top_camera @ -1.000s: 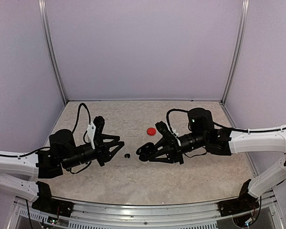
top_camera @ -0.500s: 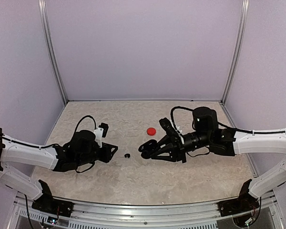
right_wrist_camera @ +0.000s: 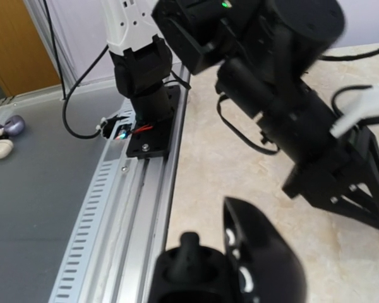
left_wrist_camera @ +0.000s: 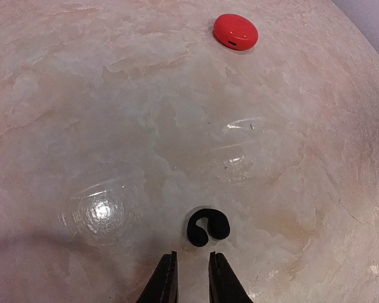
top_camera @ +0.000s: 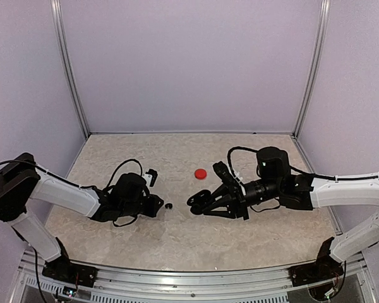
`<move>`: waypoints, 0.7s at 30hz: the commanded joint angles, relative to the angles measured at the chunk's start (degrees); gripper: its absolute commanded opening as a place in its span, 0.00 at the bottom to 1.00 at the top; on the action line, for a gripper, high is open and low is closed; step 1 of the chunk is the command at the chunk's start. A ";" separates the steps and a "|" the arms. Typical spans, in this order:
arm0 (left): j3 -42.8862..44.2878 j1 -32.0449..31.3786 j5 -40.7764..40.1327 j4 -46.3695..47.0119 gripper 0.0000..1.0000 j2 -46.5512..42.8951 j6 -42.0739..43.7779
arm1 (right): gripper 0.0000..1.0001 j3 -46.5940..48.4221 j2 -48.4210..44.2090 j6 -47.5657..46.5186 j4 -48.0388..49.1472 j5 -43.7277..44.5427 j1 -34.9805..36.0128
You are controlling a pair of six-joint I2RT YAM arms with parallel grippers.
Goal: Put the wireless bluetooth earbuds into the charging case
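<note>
The left gripper (left_wrist_camera: 191,283) was low over the table (left_wrist_camera: 82,95), its two fingers only a little apart with nothing between them. The black earbud (left_wrist_camera: 208,227) lay on the table just in front of the fingertips, not touching them. The right gripper (top_camera: 199,203) was pressed together on the black charging case (right_wrist_camera: 256,252), whose lid stood open, and the red case (left_wrist_camera: 235,31) lay closed on the table, well apart from the earbud.

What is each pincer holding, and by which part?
Left pincer: nothing; the black earbud lies just beyond its tips. Right pincer: the open black case, apparently by its base.
</note>
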 commanded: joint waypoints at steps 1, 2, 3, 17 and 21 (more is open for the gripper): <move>3.60 0.10 1.41 -1.46 0.20 4.84 0.37 | 0.00 -0.75 -1.30 0.46 1.97 0.85 -0.81; 4.08 0.19 1.46 -1.68 0.19 5.81 0.14 | 0.00 -0.67 -1.10 0.49 1.95 0.66 -0.96; 4.54 0.23 1.65 -1.88 0.19 6.45 -0.12 | 0.00 -0.50 -0.88 0.43 1.87 0.23 -1.25; 9.08 0.91 1.81 -2.17 0.16 14.09 1.39 | 0.00 -0.67 0.01 0.41 2.56 -1.87 -2.99; 11.40 1.11 1.88 -1.68 0.16 16.39 4.51 | 0.00 -0.88 -0.15 0.36 2.24 -2.01 -3.10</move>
